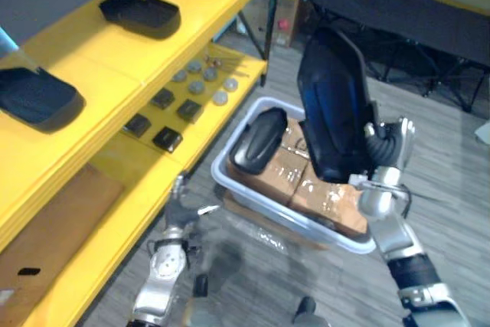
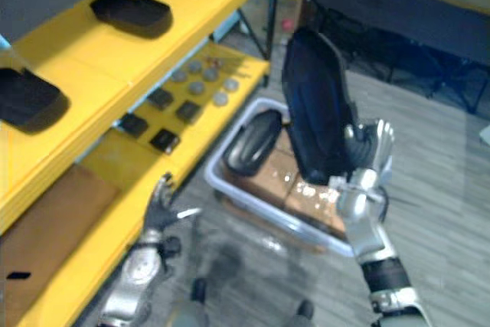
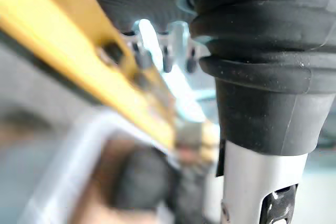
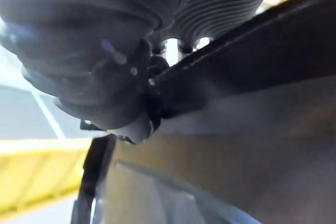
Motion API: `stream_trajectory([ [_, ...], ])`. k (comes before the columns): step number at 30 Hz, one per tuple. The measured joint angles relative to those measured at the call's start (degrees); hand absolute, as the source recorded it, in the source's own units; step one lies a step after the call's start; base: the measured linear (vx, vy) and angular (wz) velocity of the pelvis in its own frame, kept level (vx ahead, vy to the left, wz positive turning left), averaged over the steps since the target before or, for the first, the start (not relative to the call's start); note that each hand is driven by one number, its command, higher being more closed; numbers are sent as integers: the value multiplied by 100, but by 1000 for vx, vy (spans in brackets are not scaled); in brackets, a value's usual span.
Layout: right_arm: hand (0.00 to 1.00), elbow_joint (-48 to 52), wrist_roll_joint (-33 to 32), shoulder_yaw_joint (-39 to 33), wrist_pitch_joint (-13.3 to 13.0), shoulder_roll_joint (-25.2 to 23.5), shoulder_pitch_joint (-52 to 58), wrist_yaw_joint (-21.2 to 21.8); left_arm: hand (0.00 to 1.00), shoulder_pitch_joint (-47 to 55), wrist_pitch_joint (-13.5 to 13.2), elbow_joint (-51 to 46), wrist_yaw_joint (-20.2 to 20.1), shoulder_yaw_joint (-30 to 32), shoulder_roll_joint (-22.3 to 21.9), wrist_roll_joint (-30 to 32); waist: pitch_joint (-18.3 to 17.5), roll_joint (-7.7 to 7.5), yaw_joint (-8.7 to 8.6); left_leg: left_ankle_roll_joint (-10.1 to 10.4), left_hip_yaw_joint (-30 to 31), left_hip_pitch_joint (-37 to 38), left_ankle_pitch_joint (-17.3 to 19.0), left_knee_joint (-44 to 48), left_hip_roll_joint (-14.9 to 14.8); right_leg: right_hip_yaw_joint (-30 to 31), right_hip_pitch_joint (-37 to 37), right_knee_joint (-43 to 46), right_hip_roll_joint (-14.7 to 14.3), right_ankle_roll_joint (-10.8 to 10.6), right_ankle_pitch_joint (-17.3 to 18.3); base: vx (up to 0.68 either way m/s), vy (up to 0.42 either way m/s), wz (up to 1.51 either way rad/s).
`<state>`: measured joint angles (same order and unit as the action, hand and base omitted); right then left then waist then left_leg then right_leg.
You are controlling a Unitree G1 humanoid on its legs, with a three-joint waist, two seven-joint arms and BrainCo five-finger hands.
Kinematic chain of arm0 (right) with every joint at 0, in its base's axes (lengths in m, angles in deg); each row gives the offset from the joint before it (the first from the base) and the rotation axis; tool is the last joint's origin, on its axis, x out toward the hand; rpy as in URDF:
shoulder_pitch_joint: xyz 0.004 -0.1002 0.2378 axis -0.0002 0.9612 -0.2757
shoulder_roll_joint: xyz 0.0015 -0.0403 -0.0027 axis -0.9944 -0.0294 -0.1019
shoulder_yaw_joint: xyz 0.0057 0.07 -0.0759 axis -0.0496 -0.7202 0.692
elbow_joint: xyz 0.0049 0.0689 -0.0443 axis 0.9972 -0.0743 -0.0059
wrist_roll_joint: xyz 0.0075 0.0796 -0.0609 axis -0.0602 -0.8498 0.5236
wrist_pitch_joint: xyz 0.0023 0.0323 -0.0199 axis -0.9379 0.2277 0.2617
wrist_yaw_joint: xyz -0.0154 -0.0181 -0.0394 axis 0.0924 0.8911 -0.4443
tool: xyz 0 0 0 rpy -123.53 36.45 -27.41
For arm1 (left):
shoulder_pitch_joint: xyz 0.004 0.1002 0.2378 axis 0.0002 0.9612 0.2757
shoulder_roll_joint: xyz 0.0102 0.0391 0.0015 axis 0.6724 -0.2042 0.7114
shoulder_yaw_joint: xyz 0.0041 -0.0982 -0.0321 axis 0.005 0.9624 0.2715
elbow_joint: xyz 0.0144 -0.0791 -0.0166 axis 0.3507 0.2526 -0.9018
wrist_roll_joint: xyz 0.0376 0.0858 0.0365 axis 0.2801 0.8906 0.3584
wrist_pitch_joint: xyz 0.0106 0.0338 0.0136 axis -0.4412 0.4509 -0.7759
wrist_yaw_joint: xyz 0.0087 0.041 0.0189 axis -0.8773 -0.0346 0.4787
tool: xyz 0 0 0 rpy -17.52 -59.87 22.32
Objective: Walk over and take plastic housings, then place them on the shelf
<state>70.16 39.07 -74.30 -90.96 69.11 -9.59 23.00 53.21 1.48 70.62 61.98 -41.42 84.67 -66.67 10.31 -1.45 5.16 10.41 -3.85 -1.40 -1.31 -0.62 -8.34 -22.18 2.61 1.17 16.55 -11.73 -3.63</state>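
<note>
Yellow shelf (image 1: 115,63) at left, a pale bin (image 1: 220,168) beside it, one plastic housing (image 1: 329,105) held upright above the bin.
The right hand (image 1: 387,143) curls its fingers round that housing's edge. A second housing (image 1: 259,139) lies on cardboard boxes (image 1: 337,201) in the bin; four more housings (image 1: 142,14) sit on the top board. The left hand (image 2: 159,206), loosely spread and empty, hangs by the lower shelf edge.

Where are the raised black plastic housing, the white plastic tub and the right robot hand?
Raised black plastic housing (image 1: 329,105): left eye view, middle.
White plastic tub (image 1: 230,149): left eye view, left rim.
Right robot hand (image 1: 387,149): left eye view, dark cover.
</note>
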Motion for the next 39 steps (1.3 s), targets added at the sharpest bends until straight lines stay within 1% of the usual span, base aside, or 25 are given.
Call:
stream_trajectory([
  [2,100,73,87,254,-148,-145,4,15,0,-104,130,-19,-287,-275,-109,-736,-54,38,-68,8,-12,163,-27,-96,-3,-11,138,-28,-10,-2,-1,0,0,0],
  [3,100,83,128,316,-220,-196,4,25,0,-120,153,-19,-372,-306,-143,-967,-91,32,-102,8,-12,159,-30,-101,-1,-26,144,-40,-10,-6,-4,0,0,0],
  [4,100,164,199,416,-323,-307,6,79,0,-181,184,-19,-451,-373,-197,-1363,-129,28,-138,8,-28,159,-30,-99,-5,-21,145,-60,-17,-11,-18,0,0,0],
  [5,100,216,212,476,-366,-343,9,113,0,-228,209,-19,-459,-423,-200,-1491,-151,28,-143,8,-44,158,-30,-100,-11,-14,143,-87,-26,-10,-37,-32,-2,-9],
  [7,100,319,316,737,-547,-470,9,148,0,-416,260,-18,-603,-513,-221,-1841,-242,24,-144,6,-117,159,-31,-100,-19,24,143,-197,-50,11,-123,-37,-3,-13],
  [9,100,319,396,876,-665,-572,9,232,0,-538,263,-18,-698,-515,-230,-2012,-299,24,-168,2,-134,160,-35,-99,-18,32,144,-223,-54,13,-148,-30,-2,-6],
  [11,100,315,416,1054,-701,-625,9,261,0,-608,262,-19,-823,-515,-229,-2051,-351,25,-209,1,-134,160,-40,-99,-17,32,144,-223,-53,13,-152,0,0,0],
  [14,100,304,515,1275,-786,-722,10,280,0,-618,273,-18,-865,-523,-229,-2052,-451,26,-262,1,-140,169,-41,-99,-17,35,147,-223,-54,13,-153,0,0,0],
  [19,100,153,516,1565,-965,-759,12,398,0,-619,354,-18,-882,-613,-226,-2050,-558,46,-269,1,-139,169,-41,-99,-17,33,148,-224,-54,14,-154,0,0,0],
  [27,100,-38,506,1797,-1258,-901,25,401,0,-620,442,-16,-874,-552,-216,-2049,-583,57,-268,-4,-95,143,-55,-100,-13,-6,153,-224,-54,15,-154,-2,0,1],
  [30,100,-68,488,1887,-1269,-955,128,464,0,-615,516,-16,-839,-448,-217,-2053,-647,81,-263,0,-52,127,-59,-105,-12,-72,163,-226,-56,15,-154,-5,-2,6],
  [31,100,-78,446,1889,-1270,-965,174,488,100,-615,517,-15,-813,-428,-217,-2056,-675,90,-263,0,-33,127,-59,-107,-11,-105,172,-226,-56,15,-154,-5,-4,9],
  [33,100,-117,358,1910,-1278,-977,253,500,100,-615,517,-16,-748,-405,-217,-2060,-724,103,-263,0,-8,127,-59,-109,-11,-137,193,-230,-59,17,-153,-5,-3,6],
  [36,100,-202,141,2025,-1347,-1005,400,515,100,-615,456,-16,-557,-390,-236,-2415,-746,109,-263,4,10,134,-62,-107,-13,-160,237,-270,-72,18,-152,-12,-3,2],
  [38,100,-202,-32,2210,-1366,-1067,564,549,100,-613,317,-16,-323,-350,-260,-2733,-748,111,-268,11,12,135,-65,-107,-26,-161,238,-276,-87,21,-150,0,0,0],
  [39,100,-203,-85,2215,-1367,-1109,600,548,100,-610,289,-16,-291,-329,-275,-2743,-748,111,-268,12,13,135,-66,-108,-29,-161,238,-276,-90,22,-149,0,0,0],
])
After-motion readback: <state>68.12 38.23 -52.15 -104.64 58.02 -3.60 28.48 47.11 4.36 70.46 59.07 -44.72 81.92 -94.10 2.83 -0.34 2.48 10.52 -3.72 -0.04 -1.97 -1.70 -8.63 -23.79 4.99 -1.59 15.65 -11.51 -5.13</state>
